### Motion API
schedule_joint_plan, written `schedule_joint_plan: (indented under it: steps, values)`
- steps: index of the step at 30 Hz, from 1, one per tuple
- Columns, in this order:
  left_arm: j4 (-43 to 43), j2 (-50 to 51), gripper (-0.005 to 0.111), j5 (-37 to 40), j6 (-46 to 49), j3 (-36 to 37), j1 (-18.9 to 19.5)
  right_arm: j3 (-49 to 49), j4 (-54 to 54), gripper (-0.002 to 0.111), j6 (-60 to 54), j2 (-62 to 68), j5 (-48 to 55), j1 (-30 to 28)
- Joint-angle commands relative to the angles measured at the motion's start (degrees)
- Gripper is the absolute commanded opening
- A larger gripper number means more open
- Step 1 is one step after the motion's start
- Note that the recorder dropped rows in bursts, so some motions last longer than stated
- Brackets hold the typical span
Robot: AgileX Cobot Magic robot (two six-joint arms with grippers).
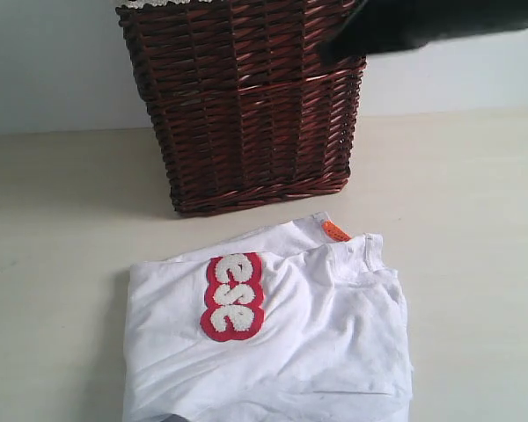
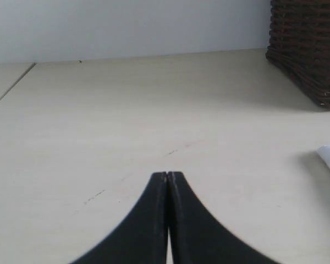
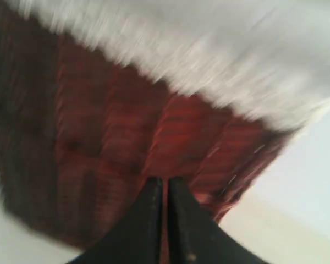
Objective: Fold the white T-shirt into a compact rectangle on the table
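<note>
The white T-shirt (image 1: 317,343) is lying folded on the table (image 1: 53,220), just in front of the wicker basket (image 1: 246,114). The left gripper (image 2: 168,177) is hovering closed and empty over bare table. The right gripper (image 3: 164,184), likewise closed, is facing the basket.

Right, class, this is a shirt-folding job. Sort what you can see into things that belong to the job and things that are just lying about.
Belongs to the job:
- white T-shirt, partly folded
- table it lies on
- left claw, shut, empty
- right claw, shut, empty

Just lying about:
- wicker basket behind the shirt
- wall
</note>
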Motion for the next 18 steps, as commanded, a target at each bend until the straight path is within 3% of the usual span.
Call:
schedule_joint_plan:
  steps: [1,3,8,14,18]
  values:
    - [-0.18,-0.33,0.0,-0.34,-0.07,-0.04,0.08,3.14,3.41,0.01,10.82,-11.3,-19.58,-3.03]
    - [-0.18,-0.33,0.0,-0.34,-0.07,-0.04,0.08,4.78,6.15,0.012,14.79,-15.73,-23.35,-4.39]
    - [-0.18,-0.33,0.0,-0.34,-0.07,-0.04,0.08,12.38,10.01,0.018,16.13,-28.18,-18.94,-13.0]
    - [-0.18,-0.33,0.0,-0.34,-0.07,-0.04,0.08,31.1,7.67,0.018,10.77,-45.76,-18.26,-30.54]
    - [-0.18,-0.33,0.0,-0.34,-0.07,-0.04,0.08,42.44,7.67,0.018,13.63,-61.47,-17.81,-34.76]
